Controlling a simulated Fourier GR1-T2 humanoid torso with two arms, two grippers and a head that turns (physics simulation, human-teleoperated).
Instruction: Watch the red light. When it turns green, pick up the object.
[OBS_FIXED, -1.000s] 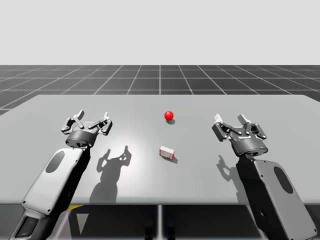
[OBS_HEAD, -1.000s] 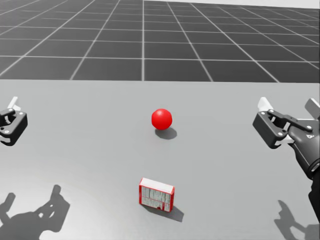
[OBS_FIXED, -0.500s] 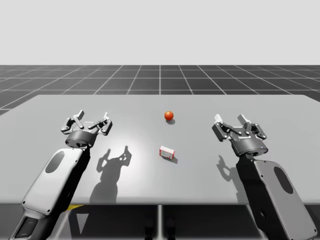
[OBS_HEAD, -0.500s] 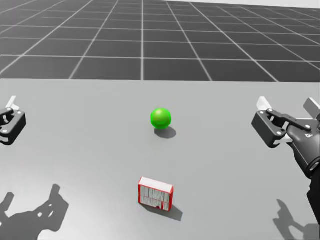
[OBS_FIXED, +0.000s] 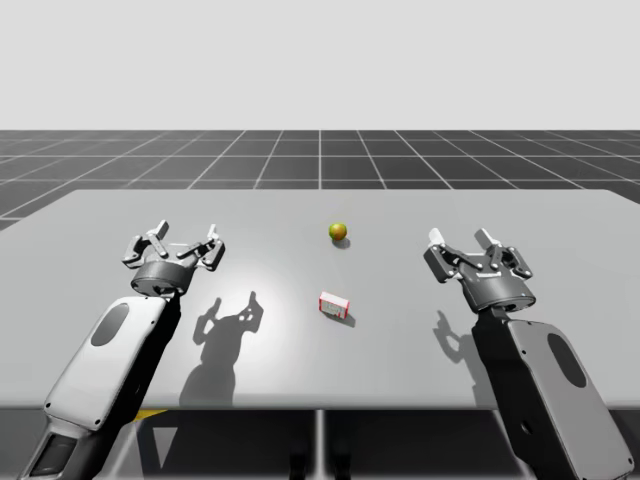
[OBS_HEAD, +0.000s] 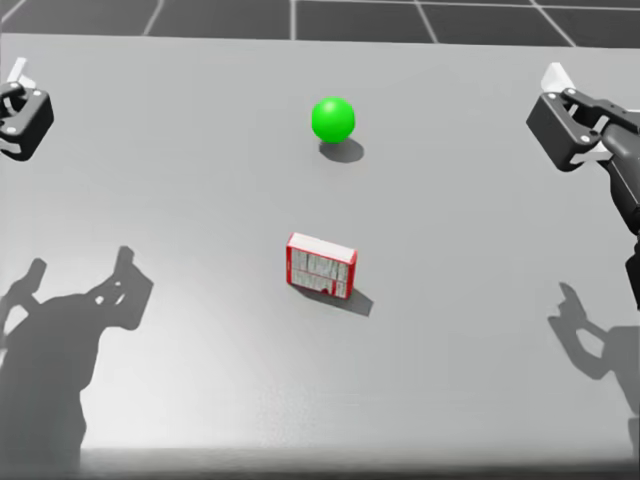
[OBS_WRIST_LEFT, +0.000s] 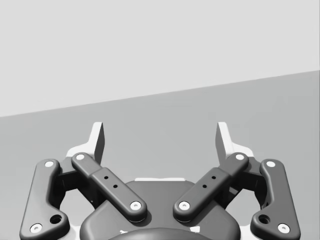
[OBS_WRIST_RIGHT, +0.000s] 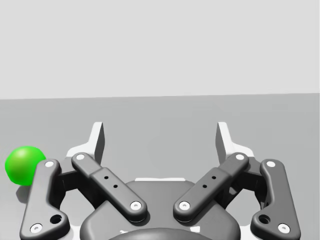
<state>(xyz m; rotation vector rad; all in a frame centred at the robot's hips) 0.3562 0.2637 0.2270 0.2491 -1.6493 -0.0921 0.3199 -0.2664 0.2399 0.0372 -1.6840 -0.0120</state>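
Grey table (OBS_FIXED: 560, 230) below, left claw (OBS_FIXED: 186, 236) and right claw (OBS_FIXED: 460, 240) hover well apart, wide open, empty.

the high view faces the whole table (OBS_FIXED: 400, 360) from above; the nearer head view shares its centre: light (OBS_HEAD: 333, 119), box (OBS_HEAD: 321, 265).

One counter (OBS_FIXED: 250, 215) holds one green ball light (OBS_HEAD: 333, 119) and one red-and-white box (OBS_HEAD: 321, 266). Two arms come in, my left arm (OBS_FIXED: 108, 350) and my right arm (OBS_FIXED: 548, 385), with two pincers in all: one left pincer (OBS_WRIST_LEFT: 160, 137), one right pincer (OBS_WRIST_RIGHT: 160, 137)
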